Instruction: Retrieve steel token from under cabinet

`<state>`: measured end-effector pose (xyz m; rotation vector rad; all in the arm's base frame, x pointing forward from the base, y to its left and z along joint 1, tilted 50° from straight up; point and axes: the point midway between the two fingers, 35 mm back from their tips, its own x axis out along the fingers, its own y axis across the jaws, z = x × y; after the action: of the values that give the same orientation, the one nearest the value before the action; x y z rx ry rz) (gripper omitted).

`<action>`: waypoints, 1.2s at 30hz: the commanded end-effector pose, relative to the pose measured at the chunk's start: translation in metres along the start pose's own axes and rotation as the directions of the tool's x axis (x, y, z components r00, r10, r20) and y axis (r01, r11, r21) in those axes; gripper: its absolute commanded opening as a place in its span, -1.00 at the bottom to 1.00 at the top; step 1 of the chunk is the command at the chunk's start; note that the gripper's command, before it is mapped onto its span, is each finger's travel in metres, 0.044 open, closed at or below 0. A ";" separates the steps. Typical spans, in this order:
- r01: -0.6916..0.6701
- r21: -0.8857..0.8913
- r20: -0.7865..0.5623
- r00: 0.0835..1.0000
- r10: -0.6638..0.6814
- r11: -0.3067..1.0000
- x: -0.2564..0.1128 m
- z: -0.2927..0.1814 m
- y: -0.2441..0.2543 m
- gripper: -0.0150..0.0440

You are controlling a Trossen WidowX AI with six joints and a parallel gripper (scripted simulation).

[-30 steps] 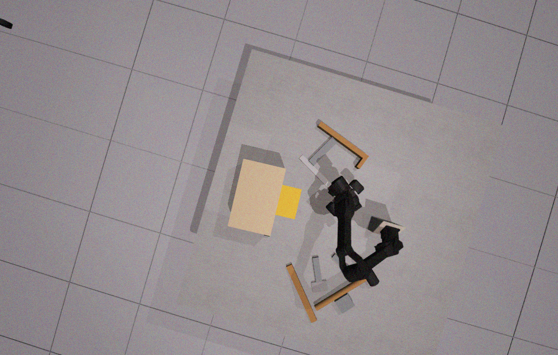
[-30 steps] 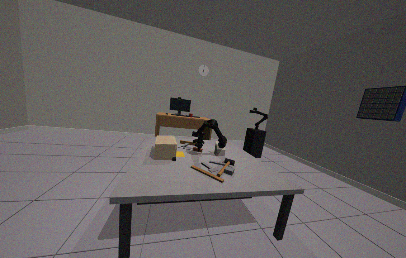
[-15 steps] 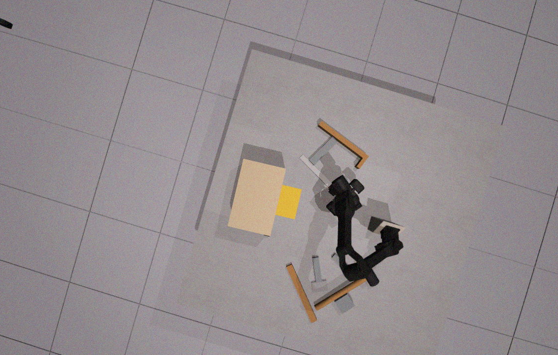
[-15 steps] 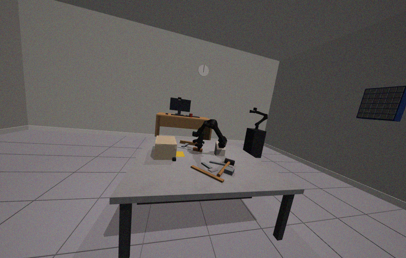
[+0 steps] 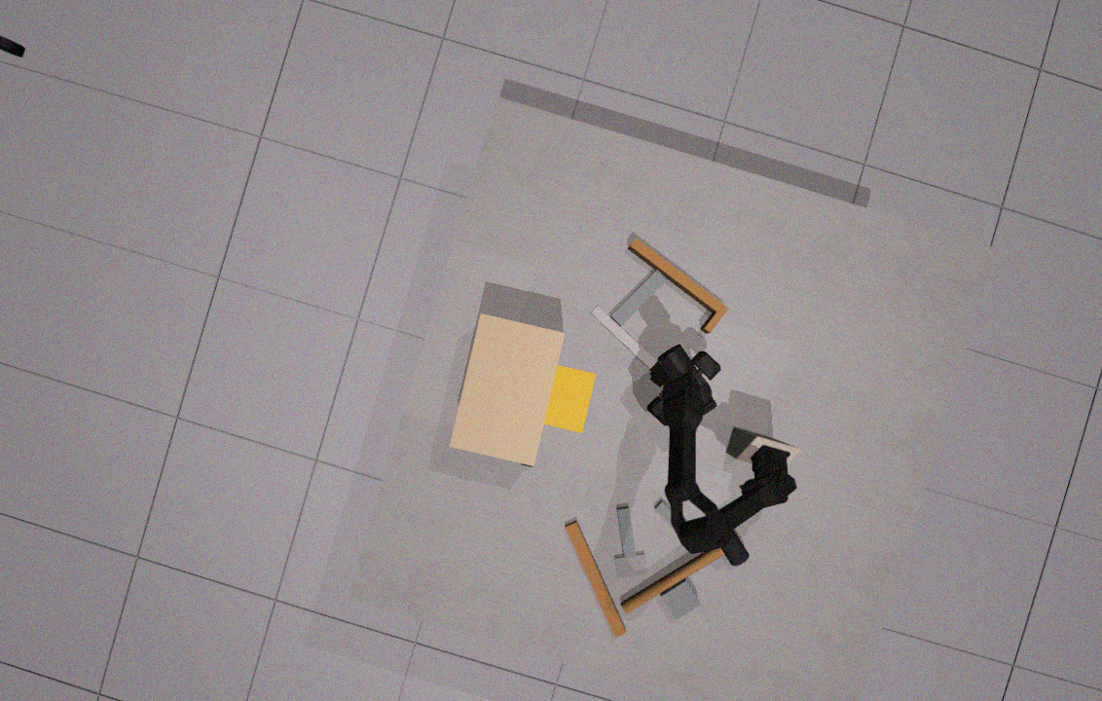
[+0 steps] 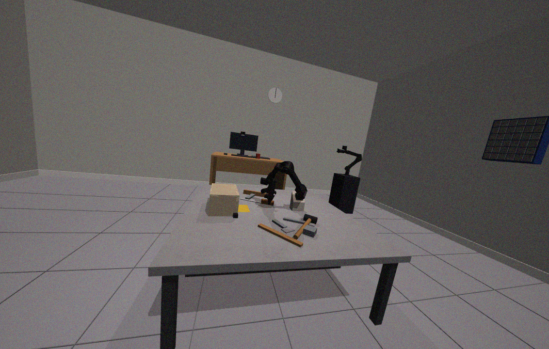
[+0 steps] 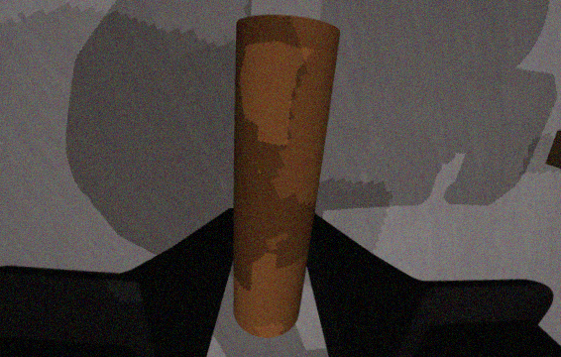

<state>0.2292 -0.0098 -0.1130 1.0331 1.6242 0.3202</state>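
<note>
The pale wooden cabinet point(image 5: 507, 389) point(image 6: 224, 204) stands left of the arm. The yellow marked area point(image 5: 571, 400) point(image 6: 244, 208) lies in front of it. No token shows in any view. My gripper point(image 7: 271, 218) point(image 6: 269, 199) is shut on the round orange-brown handle point(image 7: 280, 164) point(image 6: 267, 202) of a tool. Its thin pale grey blade point(image 5: 618, 333) point(image 6: 250, 200) points away from the arm, beyond the marked area's far right corner in the top view. In that view the arm hides the handle. Whether the blade touches the table is unclear.
An orange bar with a bent end point(image 5: 677, 275) and a grey strip point(image 5: 638, 294) lie beyond the blade. On the near side are another orange bar point(image 5: 596, 579), a grey T-shaped piece point(image 5: 625, 530) and a black-headed hammer point(image 6: 310, 218). A small black object point(image 6: 235, 215) sits by the cabinet's corner.
</note>
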 end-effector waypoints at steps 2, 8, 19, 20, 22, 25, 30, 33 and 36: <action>0.000 -0.048 0.005 1.000 0.001 0.999 -0.001 0.001 -0.001 -0.49; 0.000 -0.095 0.005 1.000 0.001 0.995 -0.001 0.002 -0.001 -0.49; 0.000 -0.180 0.005 1.000 0.001 0.984 -0.001 0.002 -0.001 -0.49; 0.000 -0.188 0.005 1.000 0.001 0.982 -0.001 0.002 -0.001 -0.49; 0.000 -0.203 0.005 1.000 0.001 0.979 -0.001 0.002 -0.001 -0.49; 0.001 -0.226 0.005 1.000 0.001 0.974 -0.001 0.002 -0.001 -0.49; 0.001 -0.264 0.005 1.000 0.001 0.964 -0.001 0.002 -0.001 -0.49; 0.001 -0.287 0.005 1.000 0.001 0.958 -0.001 0.002 -0.001 -0.49; 0.001 -0.310 0.005 1.000 0.001 0.951 -0.001 0.002 -0.001 -0.49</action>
<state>0.2286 -0.0105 -0.1136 0.8175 1.5266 0.5335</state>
